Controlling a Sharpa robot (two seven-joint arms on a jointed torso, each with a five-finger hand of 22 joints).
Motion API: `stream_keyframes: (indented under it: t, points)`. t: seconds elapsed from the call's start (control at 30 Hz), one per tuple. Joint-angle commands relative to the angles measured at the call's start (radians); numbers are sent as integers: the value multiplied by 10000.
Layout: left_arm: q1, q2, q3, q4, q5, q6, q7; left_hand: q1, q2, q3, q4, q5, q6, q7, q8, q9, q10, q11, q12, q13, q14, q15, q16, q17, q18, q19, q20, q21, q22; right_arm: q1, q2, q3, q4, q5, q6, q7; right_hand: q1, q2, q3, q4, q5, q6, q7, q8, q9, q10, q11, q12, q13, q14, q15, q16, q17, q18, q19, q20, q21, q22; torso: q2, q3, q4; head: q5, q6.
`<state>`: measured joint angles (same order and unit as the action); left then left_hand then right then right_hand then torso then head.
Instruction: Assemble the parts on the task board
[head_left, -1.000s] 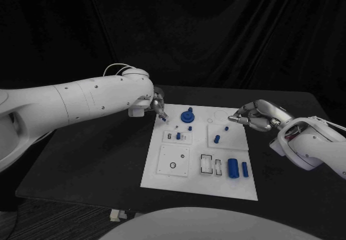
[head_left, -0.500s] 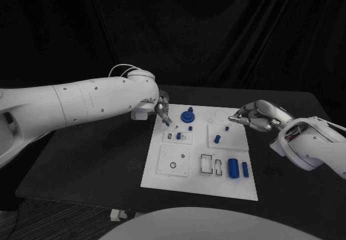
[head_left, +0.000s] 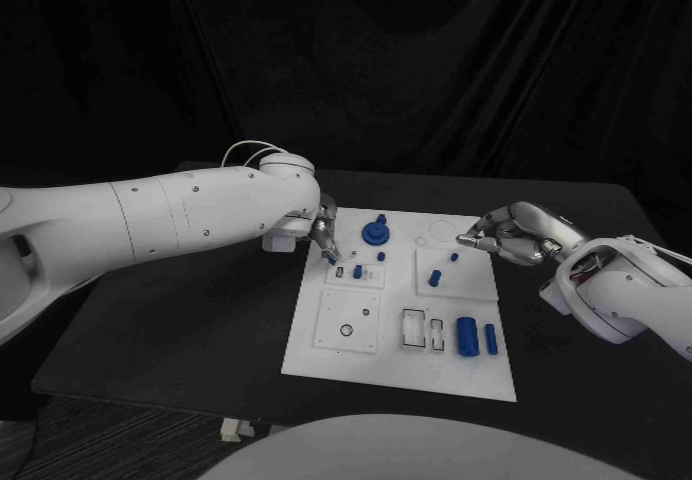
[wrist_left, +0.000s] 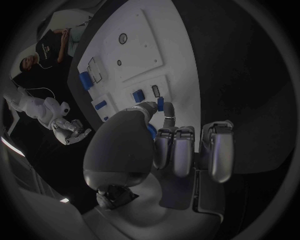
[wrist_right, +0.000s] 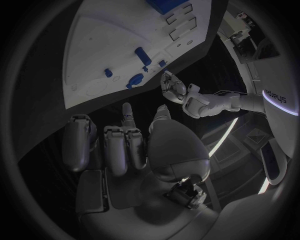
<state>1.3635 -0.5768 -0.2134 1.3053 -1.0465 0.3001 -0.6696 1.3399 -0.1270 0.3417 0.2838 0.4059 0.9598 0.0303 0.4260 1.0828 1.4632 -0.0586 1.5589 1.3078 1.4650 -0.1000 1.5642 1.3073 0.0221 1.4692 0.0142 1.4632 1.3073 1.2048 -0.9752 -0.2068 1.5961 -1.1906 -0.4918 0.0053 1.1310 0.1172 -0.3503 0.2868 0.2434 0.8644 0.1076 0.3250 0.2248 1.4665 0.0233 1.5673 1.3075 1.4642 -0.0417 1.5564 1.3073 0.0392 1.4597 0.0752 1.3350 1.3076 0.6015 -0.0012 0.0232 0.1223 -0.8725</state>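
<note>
The white task board (head_left: 346, 300) lies in the middle of the black table. My left hand (head_left: 323, 232) hovers over the board's far left part and pinches a small blue peg (head_left: 335, 257) between thumb and finger; the peg (wrist_left: 160, 104) points down at a small slotted block. My right hand (head_left: 512, 232) hangs at the board's far right edge with its fingers curled in and nothing in them. A round blue part with a stem (head_left: 376, 233) stands at the far side. Small blue pegs (head_left: 437, 277) stand mid-board. A thick blue cylinder (head_left: 467, 335) and a thin one (head_left: 490, 339) lie near right.
Two empty rectangular slots (head_left: 415, 329) sit beside the thick cylinder. A square plate with a round hole (head_left: 346, 330) fills the near left of the board. Bare black table (head_left: 188, 330) stretches left of the board, and its near edge runs close below the board.
My left hand has moved nearer and slightly right, bringing the blue peg to the small slotted block. The right hand has stayed in place.
</note>
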Motion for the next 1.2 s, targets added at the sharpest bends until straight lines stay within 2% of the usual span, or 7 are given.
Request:
stream_keyframes:
  t: [0.03,0.53,0.8,1.2]
  points:
    - [-70,19,8,59,17,-172,-287,-87,23,150,-65,55,152,-219,-62,-16,953,-9,-36,2473,1058,-52,66,2635,32,534,-56,-22,2299,-29,-6,6,22,-54,-37,-108,67,1,-29,-11,64,-12,14,-60,-11,1043,76,35,2633,968,63,-34,2240,195,-54,-11,-52,1853,-9,3,7,-21,-1]
    - [-318,18,6,240,17,-550,-304,-110,32,189,-72,77,167,-223,-58,-15,933,-10,-63,2446,1058,-52,66,2635,31,536,-56,-19,2300,-49,-25,6,25,-54,-76,-89,91,2,-26,-13,73,-11,14,-60,-11,1043,75,35,2633,967,64,-35,2238,197,-58,-11,-60,1851,-11,0,-1,-38,-1]
    - [-356,25,6,300,17,-709,-285,-114,38,206,-77,82,175,-225,-55,-14,933,-11,-62,2447,1058,-52,66,2635,31,537,-56,-17,2301,-55,-9,6,7,-54,-72,-89,91,2,-26,-13,73,-11,14,-60,-11,1043,75,35,2633,967,64,-35,2238,197,-58,-11,-60,1851,-14,3,6,-50,-1]
    - [-368,56,6,344,17,-585,-351,-138,44,234,-80,80,187,-223,-49,-10,918,-11,-82,2427,1058,-53,66,2635,36,528,-57,-41,2294,-63,2,6,-8,-54,-59,-92,131,4,-20,-15,92,-11,14,-60,-12,1043,75,35,2633,965,63,-39,2229,199,-60,-11,-66,1849,-9,3,7,-16,-1]
